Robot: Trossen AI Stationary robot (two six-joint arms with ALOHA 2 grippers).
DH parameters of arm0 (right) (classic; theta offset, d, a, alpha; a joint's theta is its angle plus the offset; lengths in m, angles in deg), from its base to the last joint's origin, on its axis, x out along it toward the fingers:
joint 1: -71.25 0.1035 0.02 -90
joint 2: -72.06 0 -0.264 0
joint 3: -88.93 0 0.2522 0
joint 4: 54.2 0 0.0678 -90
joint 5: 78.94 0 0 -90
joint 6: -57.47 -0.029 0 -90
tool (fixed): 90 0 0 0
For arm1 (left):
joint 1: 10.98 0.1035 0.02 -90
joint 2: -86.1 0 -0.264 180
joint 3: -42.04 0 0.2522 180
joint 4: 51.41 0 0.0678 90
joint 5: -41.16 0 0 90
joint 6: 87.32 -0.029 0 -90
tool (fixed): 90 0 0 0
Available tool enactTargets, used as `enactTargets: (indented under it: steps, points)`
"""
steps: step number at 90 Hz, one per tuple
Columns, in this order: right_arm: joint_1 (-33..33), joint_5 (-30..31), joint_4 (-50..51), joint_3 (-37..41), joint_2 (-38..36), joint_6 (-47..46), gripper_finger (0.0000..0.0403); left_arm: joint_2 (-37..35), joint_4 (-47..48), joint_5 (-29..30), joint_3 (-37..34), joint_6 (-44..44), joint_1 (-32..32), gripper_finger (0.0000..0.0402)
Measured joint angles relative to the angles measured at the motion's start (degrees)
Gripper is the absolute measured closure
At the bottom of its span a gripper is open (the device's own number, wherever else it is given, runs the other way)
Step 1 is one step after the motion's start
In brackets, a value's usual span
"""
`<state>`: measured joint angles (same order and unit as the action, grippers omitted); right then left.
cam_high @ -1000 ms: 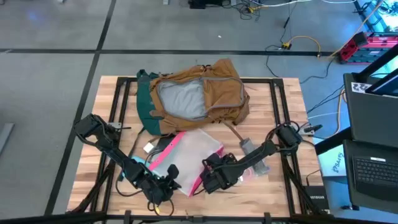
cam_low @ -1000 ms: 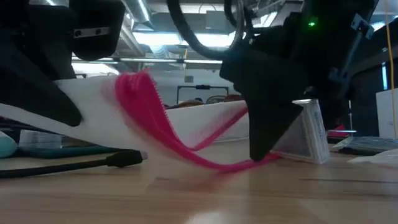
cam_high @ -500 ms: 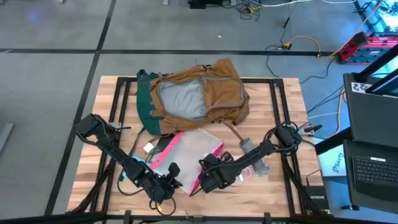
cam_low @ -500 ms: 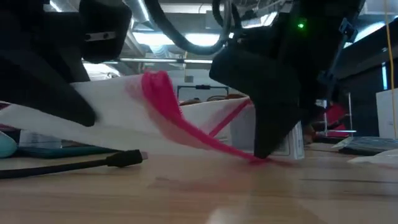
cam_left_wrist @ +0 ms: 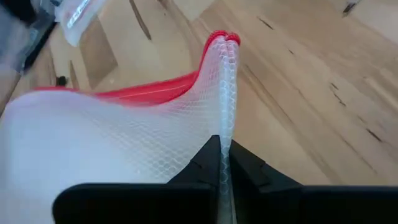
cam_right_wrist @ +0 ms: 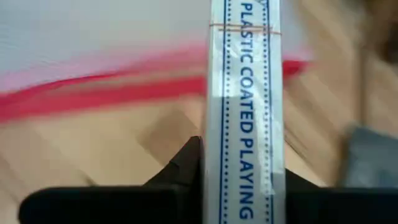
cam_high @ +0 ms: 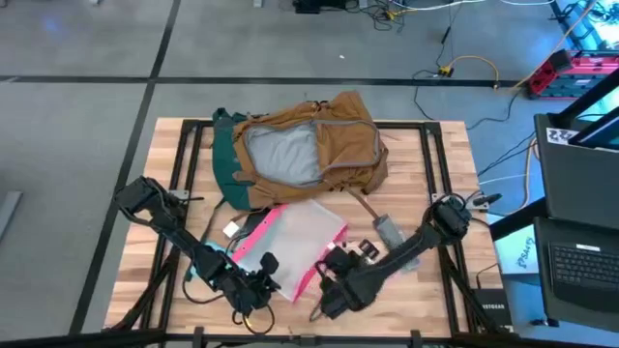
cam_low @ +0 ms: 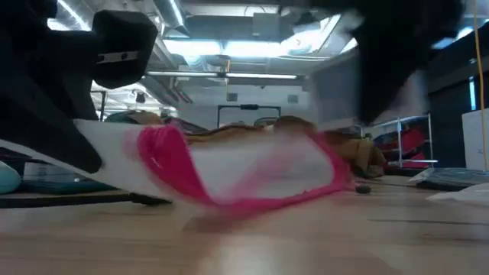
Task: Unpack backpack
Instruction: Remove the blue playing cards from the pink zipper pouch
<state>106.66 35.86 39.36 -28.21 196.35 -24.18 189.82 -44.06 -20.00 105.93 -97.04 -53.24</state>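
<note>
The left end effector [cam_left_wrist: 224,165] is pinching the edge of the pink-trimmed mesh pouch [cam_high: 290,242] near the front of the surface [cam_high: 435,164]. The right end effector [cam_right_wrist: 242,180] is pinching a card box [cam_right_wrist: 244,93] just beside it. Lifting the box well apart from the pouch should avoid snagging. The backpack [cam_high: 309,150] is lying open at the back, showing only grey lining.

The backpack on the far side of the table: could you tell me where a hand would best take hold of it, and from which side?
Grip the tan fabric rim of the backpack beside its open mouth, coming from above. It lies flat and slumped with the grey lining exposed, so that raised soft edge looks easiest to pinch.
</note>
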Motion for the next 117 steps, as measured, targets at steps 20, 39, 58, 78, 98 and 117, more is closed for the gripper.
enactTargets:
  steps: [20,39,58,78,98,117]
  points:
    - [6.90,-0.39,10.07,-4.80,-0.39,-11.66,0.0354,0.00,-0.13,0.02,0.00,0.04,0.00,0.0402]
    - [10.71,-5.82,9.81,-0.09,-0.48,-21.01,0.0354,0.00,-0.22,0.04,0.00,0.29,0.07,0.0402]
    - [11.31,-15.27,3.10,10.20,-0.48,-23.84,0.0354,0.00,-0.22,0.04,0.00,0.38,0.09,0.0402]
    - [11.42,-18.78,-2.88,16.40,-0.68,-21.78,0.0307,0.00,-0.20,0.07,0.00,0.34,0.11,0.0402]
    - [11.44,-18.68,-3.33,16.06,-0.48,-21.31,0.0143,0.00,-0.20,0.09,0.00,0.43,0.11,0.0402]
    - [11.21,-16.38,-2.28,14.02,-0.48,-20.05,0.0079,0.00,-0.22,0.11,0.00,0.21,0.22,0.0402]
